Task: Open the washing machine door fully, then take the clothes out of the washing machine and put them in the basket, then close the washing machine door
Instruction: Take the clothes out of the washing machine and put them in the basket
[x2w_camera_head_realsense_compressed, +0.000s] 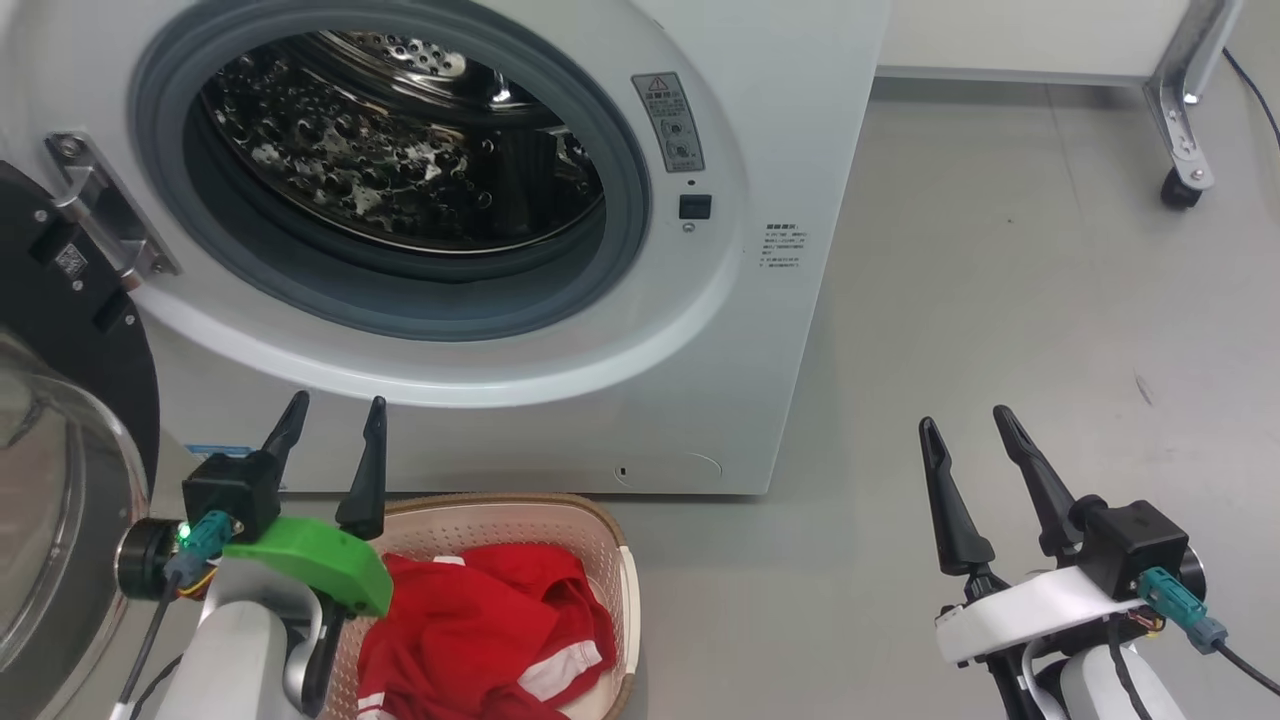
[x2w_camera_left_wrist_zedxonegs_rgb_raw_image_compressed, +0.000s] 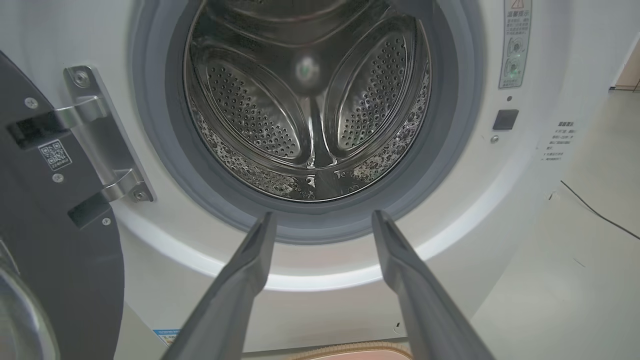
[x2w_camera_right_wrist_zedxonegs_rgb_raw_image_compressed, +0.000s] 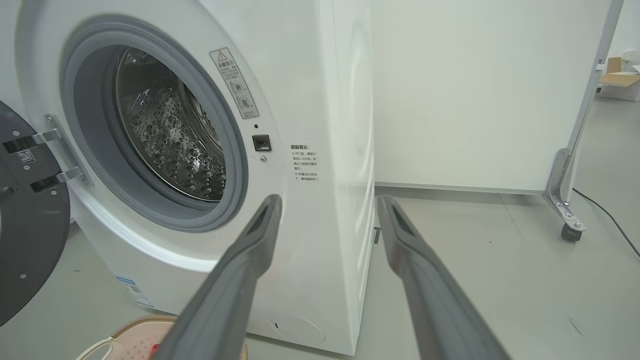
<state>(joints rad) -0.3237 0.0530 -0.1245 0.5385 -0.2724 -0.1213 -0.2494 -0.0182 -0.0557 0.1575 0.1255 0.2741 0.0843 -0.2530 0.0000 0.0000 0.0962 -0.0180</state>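
Red clothes (x2w_camera_head_realsense_compressed: 480, 630) in the basket (x2w_camera_head_realsense_compressed: 592, 530), washing machine door (x2w_camera_head_realsense_compressed: 70, 340) open.
The basket sits on the floor just before the washing machine (x2w_camera_head_realsense_compressed: 760, 120), near the left end effector (x2w_camera_head_realsense_compressed: 337, 400); it and the right end effector (x2w_camera_head_realsense_compressed: 965, 418) both gape wide, gripping nothing.

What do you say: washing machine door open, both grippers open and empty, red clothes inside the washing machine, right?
No: the clothes lie in the basket, not in the washing machine, as the head view shows. The rest is right.
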